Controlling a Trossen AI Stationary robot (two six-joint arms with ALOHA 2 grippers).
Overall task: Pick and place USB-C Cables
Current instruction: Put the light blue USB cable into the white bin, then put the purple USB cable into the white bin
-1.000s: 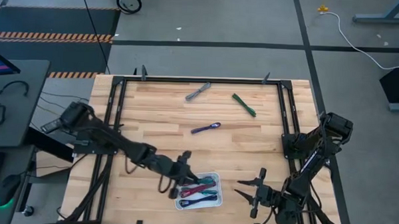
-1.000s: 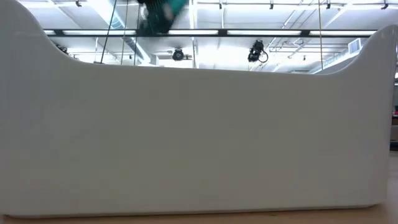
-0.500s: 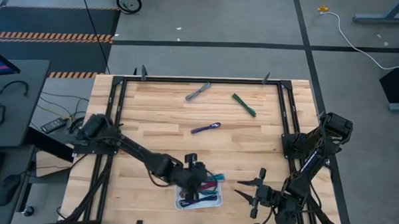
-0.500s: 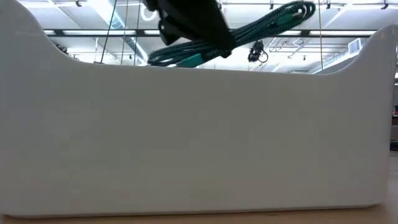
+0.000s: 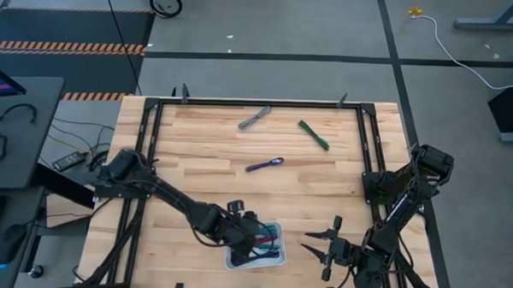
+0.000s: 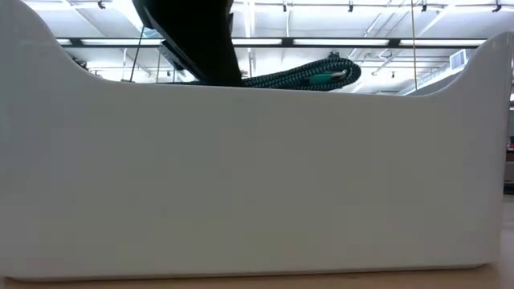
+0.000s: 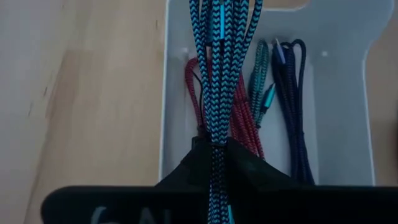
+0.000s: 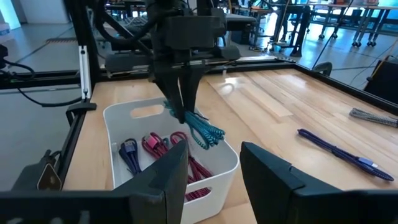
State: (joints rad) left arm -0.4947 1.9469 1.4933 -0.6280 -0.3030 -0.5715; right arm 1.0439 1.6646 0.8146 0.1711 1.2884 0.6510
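My left gripper (image 5: pixel 243 232) is shut on a teal braided USB-C cable (image 7: pixel 217 56) over the white tray (image 5: pixel 276 257) at the table's near edge. The low view shows the cable (image 6: pixel 305 78) just above the tray's rim (image 6: pixel 257 160). Red (image 7: pixel 239 118), teal (image 7: pixel 261 81) and navy (image 7: pixel 292 93) cables lie in the tray. Grey (image 5: pixel 255 117), green (image 5: pixel 313 134) and purple (image 5: pixel 264 165) cables lie on the table farther back. My right gripper (image 5: pixel 325 249) is open and empty to the right of the tray. My left gripper pinches the teal cable's bundled strands (image 7: pixel 215 138) between its two fingers. The fingers (image 8: pixel 177 99) come from above, pointing down. The bundle sticks out sideways from the fingertips (image 8: pixel 202 132), roughly level, over the tray's inside.
A black frame (image 5: pixel 145 149) runs along the table's edges. The right arm's base (image 5: pixel 409 179) stands at the right edge. The middle of the table holds only the purple cable, which also shows in the right wrist view (image 8: pixel 336 149).
My left gripper has gone down over the tray with the teal cable. The cable stood tilted well above the tray's rim half a second ago; now it lies nearly level just above the rim.
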